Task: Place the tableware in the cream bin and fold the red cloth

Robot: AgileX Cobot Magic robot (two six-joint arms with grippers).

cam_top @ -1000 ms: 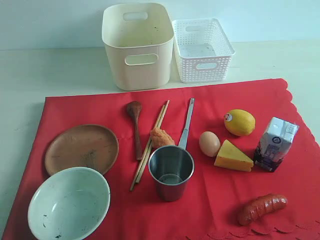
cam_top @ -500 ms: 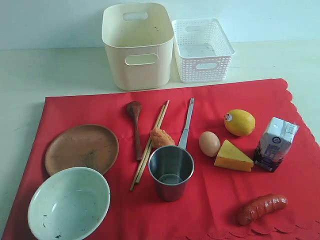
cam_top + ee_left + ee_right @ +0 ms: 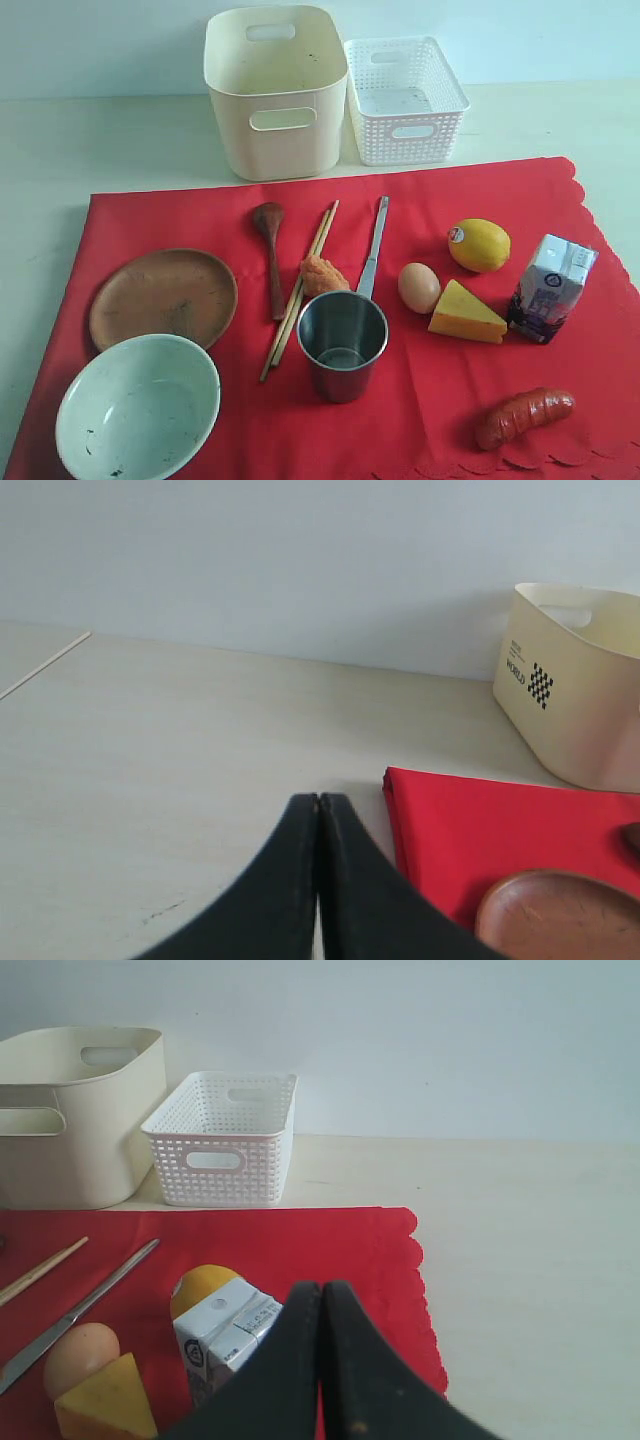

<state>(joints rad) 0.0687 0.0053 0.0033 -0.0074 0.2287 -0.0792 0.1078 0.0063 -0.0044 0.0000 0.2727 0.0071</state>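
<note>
- The left gripper (image 3: 318, 810) is hanging over the bare table (image 3: 100, 150) with its black fingers pressed together, holding nothing; the red cloth's corner and the plate's rim are lying beyond it.
- The right gripper (image 3: 321, 1295) is likewise closed and empty, hovering near the milk carton (image 3: 551, 287) at the cloth's scalloped edge.
- Clock bearings below are taken in the exterior view from the steel cup (image 3: 342, 345), which is standing upright mid-cloth.
- The speckled bowl (image 3: 137, 410) is sitting at 8 o'clock, nearest the camera; the sausage (image 3: 524, 416) is lying at 4.
- The wooden plate (image 3: 163, 296) is resting at 9, just behind the bowl.
- The chopsticks (image 3: 298, 292) and spoon (image 3: 272, 262) are lying at 11, side by side.
- The cheese wedge (image 3: 466, 313) and carton are sitting at 3; the egg (image 3: 419, 287) and lemon (image 3: 479, 245) at 2.
- The red cloth (image 3: 430, 400) is lying flat under all of these.
- The cream bin (image 3: 276, 92) is standing off the cloth at 12, with the white lattice basket (image 3: 405, 98) just beside it toward 1.
</note>
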